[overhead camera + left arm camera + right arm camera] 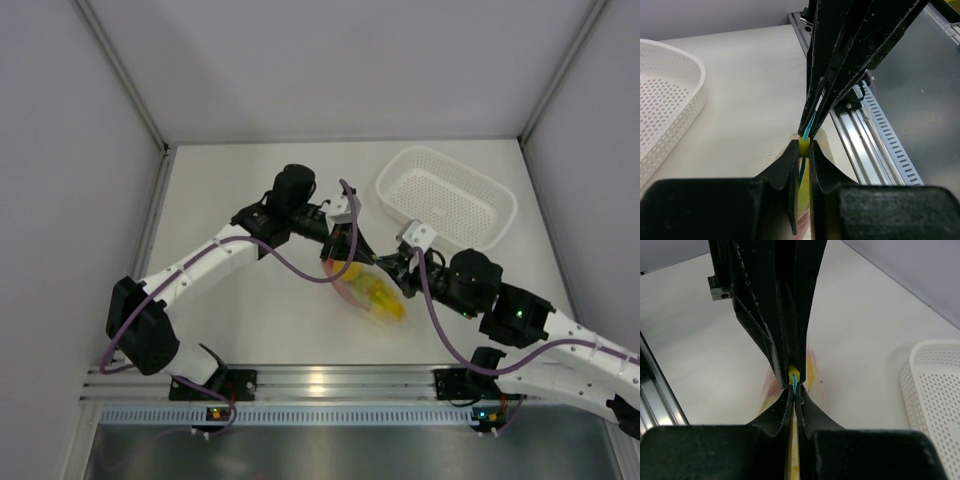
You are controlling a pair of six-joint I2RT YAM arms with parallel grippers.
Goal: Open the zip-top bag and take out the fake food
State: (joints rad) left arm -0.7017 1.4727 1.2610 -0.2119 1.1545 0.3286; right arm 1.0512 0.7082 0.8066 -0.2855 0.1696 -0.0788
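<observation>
The clear zip-top bag (368,293) hangs above the table between my two arms, with yellow and pink fake food (380,295) showing through it. My left gripper (352,252) is shut on the bag's top edge; its wrist view shows the light blue zip strip (803,167) and a yellow slider (804,146) pinched between its fingers. My right gripper (388,265) is shut on the same edge from the other side, tip to tip with the left; the blue strip (794,385) shows at its fingertips. The individual food pieces cannot be told apart.
A white perforated basket (446,196) stands at the back right, empty; it also shows in the left wrist view (670,95) and the right wrist view (935,390). An aluminium rail (330,385) runs along the near table edge. Grey walls enclose the table.
</observation>
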